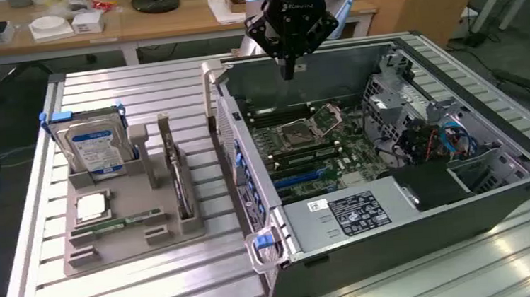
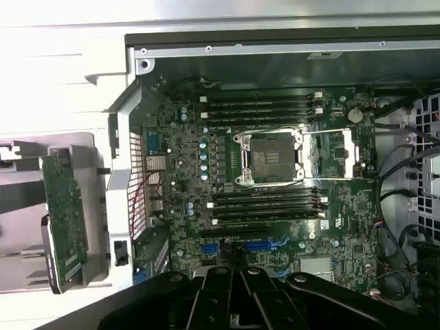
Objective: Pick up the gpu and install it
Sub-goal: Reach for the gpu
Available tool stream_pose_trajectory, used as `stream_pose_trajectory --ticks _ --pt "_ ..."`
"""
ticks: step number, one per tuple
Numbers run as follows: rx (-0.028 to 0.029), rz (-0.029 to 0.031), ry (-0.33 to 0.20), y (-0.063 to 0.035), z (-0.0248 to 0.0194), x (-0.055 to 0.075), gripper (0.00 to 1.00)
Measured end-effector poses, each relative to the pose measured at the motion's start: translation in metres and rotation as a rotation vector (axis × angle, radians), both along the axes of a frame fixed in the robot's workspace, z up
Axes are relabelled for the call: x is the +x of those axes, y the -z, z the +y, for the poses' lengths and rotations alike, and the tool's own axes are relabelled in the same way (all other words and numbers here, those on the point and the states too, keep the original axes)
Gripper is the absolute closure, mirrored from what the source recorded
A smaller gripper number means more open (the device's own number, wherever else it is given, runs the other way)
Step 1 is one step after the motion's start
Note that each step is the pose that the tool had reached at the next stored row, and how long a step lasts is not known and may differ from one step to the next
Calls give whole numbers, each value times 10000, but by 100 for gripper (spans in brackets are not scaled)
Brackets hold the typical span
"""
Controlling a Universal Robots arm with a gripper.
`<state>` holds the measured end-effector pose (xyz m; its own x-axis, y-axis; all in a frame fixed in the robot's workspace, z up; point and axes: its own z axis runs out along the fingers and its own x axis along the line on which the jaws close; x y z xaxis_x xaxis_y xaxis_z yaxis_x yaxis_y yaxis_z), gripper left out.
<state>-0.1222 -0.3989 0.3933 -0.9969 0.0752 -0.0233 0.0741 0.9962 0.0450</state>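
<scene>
Ext. view: the gripper (image 1: pixel 289 67) hangs over the far edge of the open case (image 1: pixel 424 242), at 12 o'clock from the CPU socket (image 1: pixel 299 128). Its two fingers are pressed together w/ nothing between them, so it carries no part. The gpu (image 1: pixel 182 187) is untouched. It stands on its long edge in a slot of the grey tray (image 1: pixel 131 248), at 9 o'clock from the case and well apart from the gripper. I think this upright pose leaves both flat faces free for a pinch from above. At approx. 10 o'clock from the gpu stands the HDD (image 1: pixel 99 144), silver w/ a blue-white label, kept upright by posts in the same manner. The table (image 1: pixel 127 88) is shiny, ribbed metal.

Wrist view: the gripper (image 2: pixel 240 267) is dark, angular and closed. It hovers above the mobo (image 2: pixel 185 172), a green board w/ black RAM slots (image 2: pixel 261 110) and a shiny socket frame. The gpu (image 2: pixel 65 220) shows outside the perforated case wall (image 2: pixel 137 179) as a thin greenish board. Its bracket is hard to make out.
</scene>
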Motion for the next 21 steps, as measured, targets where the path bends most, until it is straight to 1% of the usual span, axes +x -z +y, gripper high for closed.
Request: stream_pose_trajectory --ticks 9,21 --pt "0 0 1 0 0 -18 90" --pt "0 0 1 0 0 -88 90"
